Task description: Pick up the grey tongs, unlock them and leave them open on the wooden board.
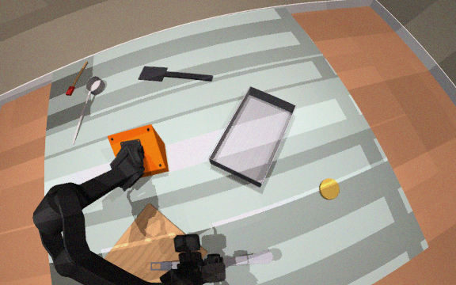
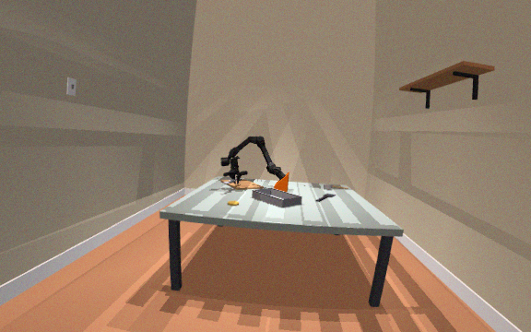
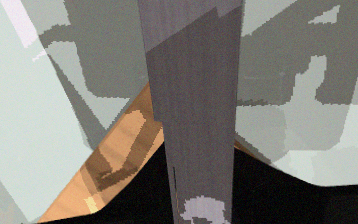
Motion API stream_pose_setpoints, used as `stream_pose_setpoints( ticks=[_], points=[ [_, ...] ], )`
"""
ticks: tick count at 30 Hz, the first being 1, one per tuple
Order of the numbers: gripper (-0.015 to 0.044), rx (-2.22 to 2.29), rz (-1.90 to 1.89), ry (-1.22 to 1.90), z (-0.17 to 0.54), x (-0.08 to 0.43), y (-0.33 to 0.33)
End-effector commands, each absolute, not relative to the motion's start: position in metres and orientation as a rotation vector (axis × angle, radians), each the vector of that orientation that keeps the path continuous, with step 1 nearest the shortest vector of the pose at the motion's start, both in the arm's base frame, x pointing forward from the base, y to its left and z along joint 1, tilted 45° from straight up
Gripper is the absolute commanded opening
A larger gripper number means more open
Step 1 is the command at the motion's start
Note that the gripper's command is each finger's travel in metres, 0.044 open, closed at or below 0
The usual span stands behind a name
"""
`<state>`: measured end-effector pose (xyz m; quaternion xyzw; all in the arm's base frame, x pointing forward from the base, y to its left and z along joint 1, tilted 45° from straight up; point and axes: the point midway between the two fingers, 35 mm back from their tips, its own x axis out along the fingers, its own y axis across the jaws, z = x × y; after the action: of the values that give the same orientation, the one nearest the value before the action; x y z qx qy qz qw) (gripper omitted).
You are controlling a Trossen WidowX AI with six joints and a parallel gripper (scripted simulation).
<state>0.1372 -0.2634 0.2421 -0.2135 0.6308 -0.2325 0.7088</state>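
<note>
The grey tongs are held roughly level, low above the table. One end, a narrow frame shape, is over the wooden board; the broad pale end reaches right, past the board's edge. My gripper is shut on the tongs around their middle, above the board's right part. In the wrist view the tongs are one narrow band, arms close together; whether the lock is engaged cannot be seen. The roasting tin has nothing across it. My fingertips are hidden from above.
An orange wedge stands beyond the board, with the arm attached to it. A yellow disc lies at the right. A black spatula, a long-handled round cup and a red-tipped brush lie at the back.
</note>
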Motion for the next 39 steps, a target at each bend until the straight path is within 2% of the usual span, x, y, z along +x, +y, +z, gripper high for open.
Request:
stream_pose_setpoints(
  ticks=[1, 19, 39],
  points=[
    [-0.0150, -0.500, -0.504, 1.372, 0.250, 0.130, -0.266],
    [-0.0150, -0.506, -0.511, 1.350, 0.258, 0.108, -0.275],
    [-0.0150, -0.572, -0.504, 1.375, 0.270, 0.047, -0.293]
  ],
)
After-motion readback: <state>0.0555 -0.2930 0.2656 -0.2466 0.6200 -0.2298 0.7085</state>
